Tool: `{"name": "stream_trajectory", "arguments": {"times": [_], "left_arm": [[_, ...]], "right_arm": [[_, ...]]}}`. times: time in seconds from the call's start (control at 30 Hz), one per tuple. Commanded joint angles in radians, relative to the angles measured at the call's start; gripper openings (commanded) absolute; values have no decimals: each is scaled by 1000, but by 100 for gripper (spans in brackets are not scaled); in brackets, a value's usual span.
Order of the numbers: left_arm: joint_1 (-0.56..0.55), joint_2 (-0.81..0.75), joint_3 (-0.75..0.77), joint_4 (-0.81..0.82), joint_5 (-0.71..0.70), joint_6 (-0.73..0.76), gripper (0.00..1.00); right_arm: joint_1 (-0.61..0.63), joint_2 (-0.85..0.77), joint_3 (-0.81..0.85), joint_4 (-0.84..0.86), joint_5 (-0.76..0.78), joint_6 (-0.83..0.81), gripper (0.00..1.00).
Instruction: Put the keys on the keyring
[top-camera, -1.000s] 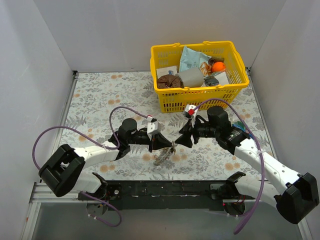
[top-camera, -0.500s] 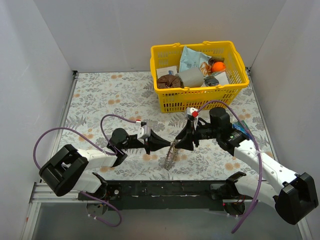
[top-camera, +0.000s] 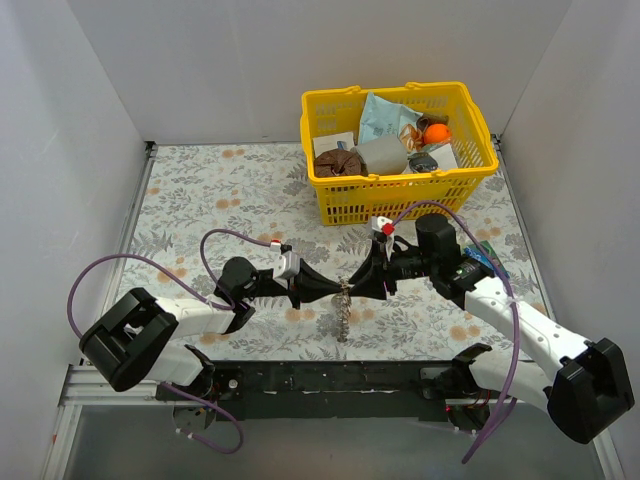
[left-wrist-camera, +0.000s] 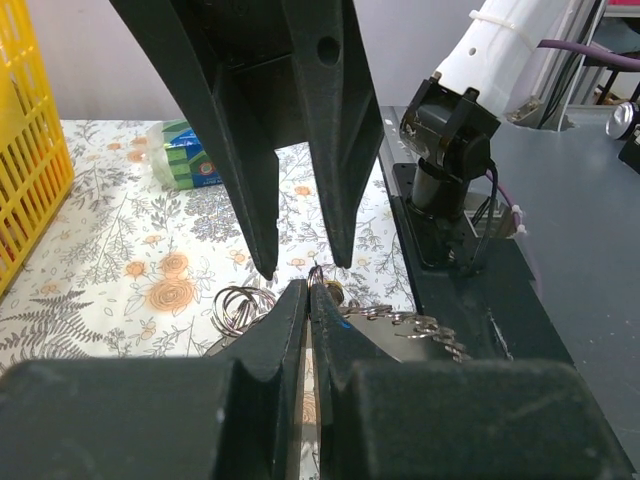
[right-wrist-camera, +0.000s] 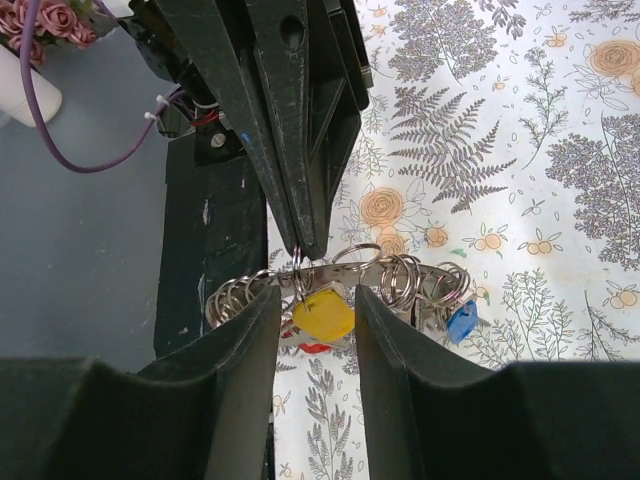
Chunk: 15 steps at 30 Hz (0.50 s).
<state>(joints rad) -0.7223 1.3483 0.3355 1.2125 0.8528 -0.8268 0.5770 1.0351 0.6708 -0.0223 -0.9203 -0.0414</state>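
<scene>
From above, we are seeing the two arms meeting tip to tip near the middle of the flowered table (top-camera: 200, 200). The left gripper (top-camera: 333, 291) and right gripper (top-camera: 356, 285) are pointing at each other, with the keyring (top-camera: 344, 297) between them and a chain (top-camera: 342, 325) hanging from it towards the near edge. A yellow basket (top-camera: 400, 185) is sitting at the far side, well apart.

In the left wrist view, the left gripper (left-wrist-camera: 308, 292) is pinching a thin wire loop (left-wrist-camera: 316, 272), its fingers all but closed. The right gripper (left-wrist-camera: 302, 266) is reaching in from the opposite side with a clear gap between its fingers. A cluster of small rings (left-wrist-camera: 240, 305) is lying just to one side.

In the right wrist view, the right gripper (right-wrist-camera: 318, 295) is standing apart and gripping nothing – its fingers are flanking a yellow key (right-wrist-camera: 322, 314) without touching it. The left gripper (right-wrist-camera: 300, 255) is closed on the wire loop (right-wrist-camera: 298, 275) above that key. The keyring (right-wrist-camera: 425, 280) is lying across, with a blue key (right-wrist-camera: 458, 322) at one end and a red key (right-wrist-camera: 312, 347) partly hidden.
</scene>
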Motion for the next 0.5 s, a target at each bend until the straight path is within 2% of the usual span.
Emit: {"name": "stream_trajectory", "arguments": {"times": [0.0, 0.1, 0.2, 0.23, 0.3, 0.47], "left_arm": [[-3, -20, 28, 33, 28, 2, 0], [-3, -23, 31, 30, 34, 2, 0], [-3, -26, 28, 27, 34, 5, 0], [-3, -28, 28, 25, 34, 5, 0], [-3, -31, 30, 25, 32, 6, 0], [-3, -35, 30, 27, 29, 6, 0]], "right_arm": [[-3, 13, -8, 44, -17, -14, 42], [-5, 26, -8, 42, -31, -17, 38], [-3, 26, -13, 42, -40, -17, 27], [-3, 26, -13, 42, -48, -18, 19], [-3, 26, -16, 39, -49, -18, 11], [-3, 23, -22, 41, -63, -22, 1]]}}
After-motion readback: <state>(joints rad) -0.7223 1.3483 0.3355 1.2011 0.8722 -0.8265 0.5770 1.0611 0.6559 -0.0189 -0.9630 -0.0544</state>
